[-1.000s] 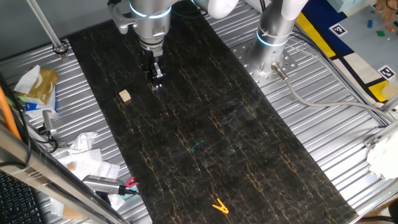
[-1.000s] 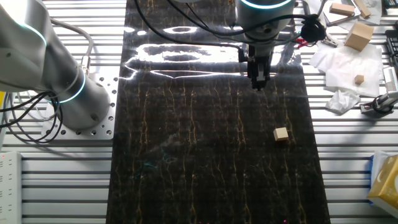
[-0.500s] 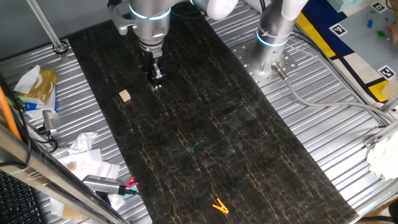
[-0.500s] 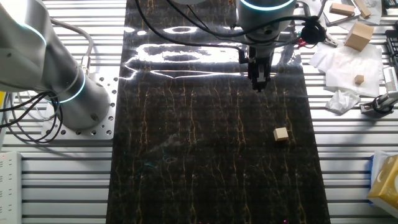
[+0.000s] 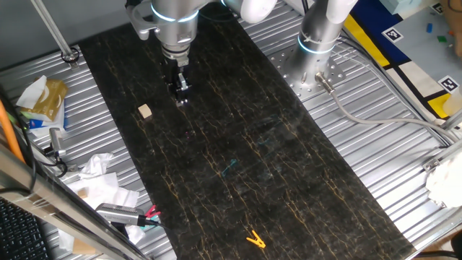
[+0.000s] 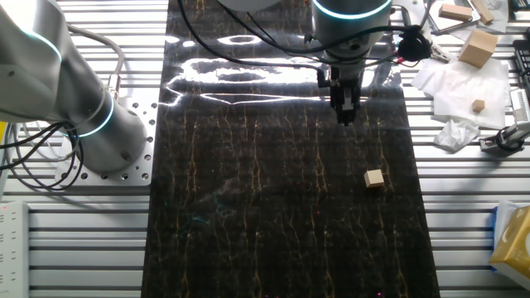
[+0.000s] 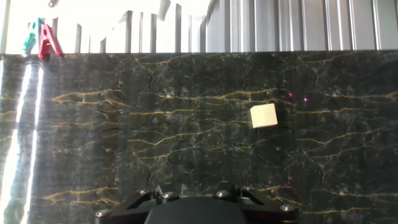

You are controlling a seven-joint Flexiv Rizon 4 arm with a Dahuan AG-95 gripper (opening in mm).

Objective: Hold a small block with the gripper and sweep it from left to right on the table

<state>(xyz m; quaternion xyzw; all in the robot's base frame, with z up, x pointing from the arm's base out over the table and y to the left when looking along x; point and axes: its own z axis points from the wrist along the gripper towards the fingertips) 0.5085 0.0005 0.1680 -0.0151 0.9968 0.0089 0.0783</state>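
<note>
Block (image 5: 146, 110) sits alone on the counter (image 5: 238, 144), near its left edge in one fixed view, well apart from the pincer (image 5: 180, 92), which hangs over the counter to the right of it and farther back. Nothing between them. Hand view shows the block (image 7: 263, 116) ahead and off to the right, flat on one face, square to nothing in particular.

Handling guess: small wooden cube, light, stiff, won't crush. Polished stone under it looks slick, so it should slide easily and could skid or twist if nudged off-centre. Take it across two opposite flat faces, centred, low enough that it stays touching the counter for the sweep.

Pincer state: partly spread. It holds nothing.

Around: crumpled paper and clutter (image 5: 101, 180) on the ribbed metal left of the counter, off the sweep path. Yellow clip (image 5: 254, 239) near the front end, well clear. Second arm base (image 5: 317, 43) to the right, off the counter.
</note>
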